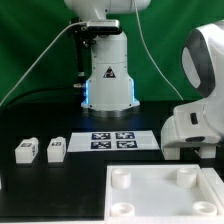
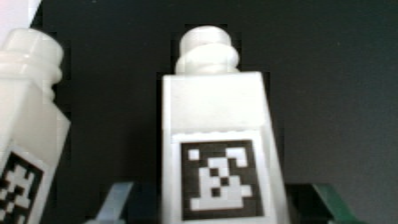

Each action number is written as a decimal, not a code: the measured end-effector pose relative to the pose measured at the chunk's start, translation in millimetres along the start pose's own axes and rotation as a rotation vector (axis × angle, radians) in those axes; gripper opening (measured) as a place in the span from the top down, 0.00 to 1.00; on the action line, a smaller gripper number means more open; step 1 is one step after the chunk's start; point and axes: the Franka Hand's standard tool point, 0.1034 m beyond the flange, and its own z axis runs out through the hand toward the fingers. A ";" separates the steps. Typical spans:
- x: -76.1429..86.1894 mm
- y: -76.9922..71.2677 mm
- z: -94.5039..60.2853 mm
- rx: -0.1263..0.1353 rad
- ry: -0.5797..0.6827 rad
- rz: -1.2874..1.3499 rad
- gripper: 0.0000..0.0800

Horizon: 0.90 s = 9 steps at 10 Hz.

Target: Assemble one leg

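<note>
In the wrist view a leg (image 2: 217, 120), a white block with a rounded peg on its end and a marker tag on its face, lies on the black table. My gripper (image 2: 222, 200) is closed on its tagged end and holds it. A second leg (image 2: 27, 120) lies beside it. In the exterior view two more legs (image 1: 25, 150) (image 1: 56, 149) lie at the left. The gripper's hand (image 1: 190, 130) is low at the right, and its fingers and the legs under it are hidden there.
The large white tray-like piece with round corner sockets (image 1: 150, 200) lies at the front in the exterior view. The marker board (image 1: 117, 140) lies mid-table. The robot base (image 1: 108, 75) stands behind it.
</note>
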 end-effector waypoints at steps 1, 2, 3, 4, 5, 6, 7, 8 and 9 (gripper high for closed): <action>0.0 0.0 -0.1 0.000 0.000 0.000 0.64; 0.2 0.5 -2.9 0.000 0.002 -0.003 0.64; -0.8 5.0 -25.0 -0.007 0.034 -0.041 0.64; -6.6 10.1 -52.4 0.001 0.087 -0.068 0.63; -13.3 16.6 -70.5 0.005 0.111 -0.082 0.63; -12.5 21.6 -95.0 0.018 0.201 -0.082 0.63; -29.7 33.4 -124.4 0.019 0.337 -0.071 0.63; -55.5 42.7 -131.1 0.004 0.381 -0.061 0.63; -47.0 39.7 -131.3 0.010 0.478 -0.065 0.63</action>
